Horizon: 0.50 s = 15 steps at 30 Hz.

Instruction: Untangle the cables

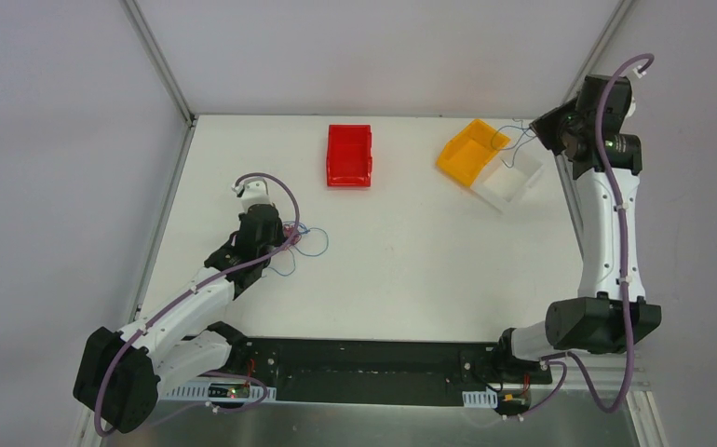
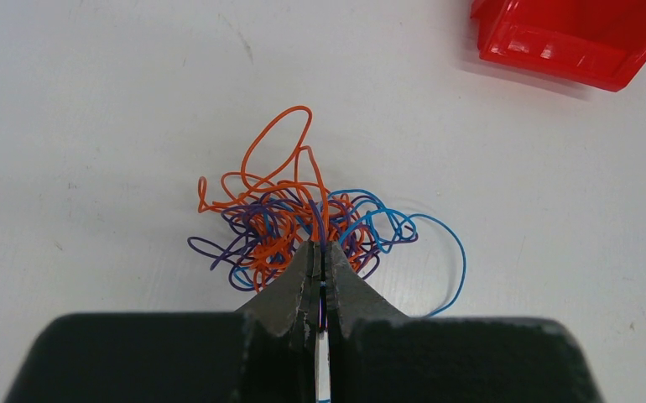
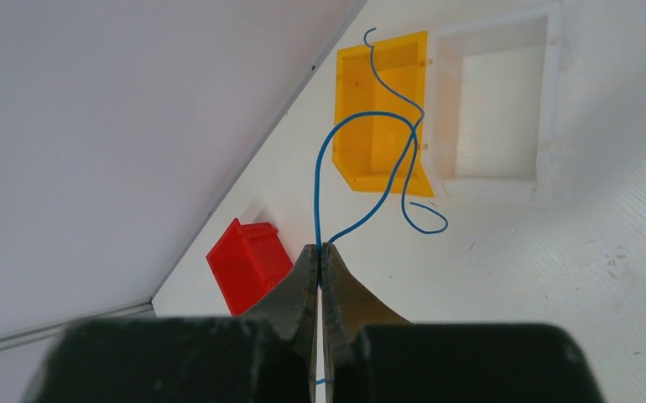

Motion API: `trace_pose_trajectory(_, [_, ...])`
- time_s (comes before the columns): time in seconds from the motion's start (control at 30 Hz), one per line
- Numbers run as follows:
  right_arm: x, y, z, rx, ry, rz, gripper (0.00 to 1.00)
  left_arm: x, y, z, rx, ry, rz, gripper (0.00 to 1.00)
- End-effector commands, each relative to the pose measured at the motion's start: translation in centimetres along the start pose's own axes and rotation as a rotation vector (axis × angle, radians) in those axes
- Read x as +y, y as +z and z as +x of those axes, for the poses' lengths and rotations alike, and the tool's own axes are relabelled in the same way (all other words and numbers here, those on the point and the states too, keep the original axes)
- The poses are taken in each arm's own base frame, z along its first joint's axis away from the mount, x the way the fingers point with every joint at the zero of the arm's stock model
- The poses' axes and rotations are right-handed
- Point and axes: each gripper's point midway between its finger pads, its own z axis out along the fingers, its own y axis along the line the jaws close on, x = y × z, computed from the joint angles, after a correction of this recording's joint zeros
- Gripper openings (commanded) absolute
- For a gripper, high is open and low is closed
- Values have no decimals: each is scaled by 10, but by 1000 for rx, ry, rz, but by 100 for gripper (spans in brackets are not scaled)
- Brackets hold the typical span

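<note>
Right now the cables [image 2: 286, 222] are lying as a tight knot of orange, blue and purple strands on the left part of the table [image 1: 411, 270]. They are between its left edge and its middle, and about midway between the far and near edges. Loops are spilling out of the knot: a tall orange one toward the far edge and a wide blue one curving off to the right. The left gripper [image 2: 321, 252] is sitting at the near side of this knot, its fingers drawn almost together and pinching a purple strand that is running down between them. One blue cable [image 3: 317, 193] is hanging apart from the rest, by the table's far right corner. The right gripper [image 3: 320, 252] is holding it raised above the table, its fingers clamped tight on the strand. That strand is looping and dangling in front of the yellow bin [image 3: 357, 84] and beside the white bin [image 3: 487, 186]. Those two bins are sitting side by side, touching, at an angle near the far right corner. A red bin [image 1: 349, 155] is standing alone near the middle of the far edge, well apart from the knot and from the other two bins.
</note>
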Motion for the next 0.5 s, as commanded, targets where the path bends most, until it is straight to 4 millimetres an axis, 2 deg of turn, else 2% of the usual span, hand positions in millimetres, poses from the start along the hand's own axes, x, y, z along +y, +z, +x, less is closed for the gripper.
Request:
trace_pose_trajectory(0.0, [3,-26,-12,-46,-17,-15,0,-5,1,-5,-15,-6,29,0])
trace_pose_trajectory(0.13, [-7,-25,-11,-53,-5,11,0,-6,0,-6,-15,-4,33,0])
trace_pose_trajectory(0.27, [-20,-14,-4,-21,18,37,0,-6,0,-6,-18,-4,34,0])
trace_pose_trajectory(0.47, [-37,17,16,71,109,41,0,-7,-1,-7,-17,-1,40,0])
